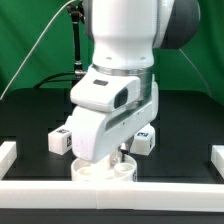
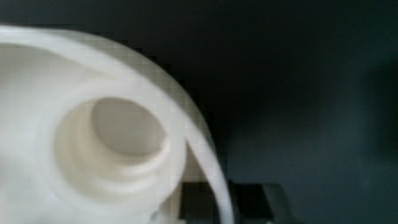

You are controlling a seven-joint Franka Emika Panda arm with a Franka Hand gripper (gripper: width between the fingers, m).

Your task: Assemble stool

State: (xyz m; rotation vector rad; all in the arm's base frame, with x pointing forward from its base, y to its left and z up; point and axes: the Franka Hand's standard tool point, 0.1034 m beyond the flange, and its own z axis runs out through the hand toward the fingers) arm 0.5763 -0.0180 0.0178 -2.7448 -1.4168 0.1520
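Black tabletop (image 1: 40, 112) bears the rimmed seat disc (image 1: 98, 171), hand (image 1: 120, 152) closed tight over it, any hold unclear.

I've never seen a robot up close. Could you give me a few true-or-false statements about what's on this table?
1. The arm is above the round seat disc. True.
2. The table is black. True.
3. Both legs lie on top of the seat disc. False: they lie on the table behind it, one on each side of the arm.
4. The backdrop is red. False: it is green.
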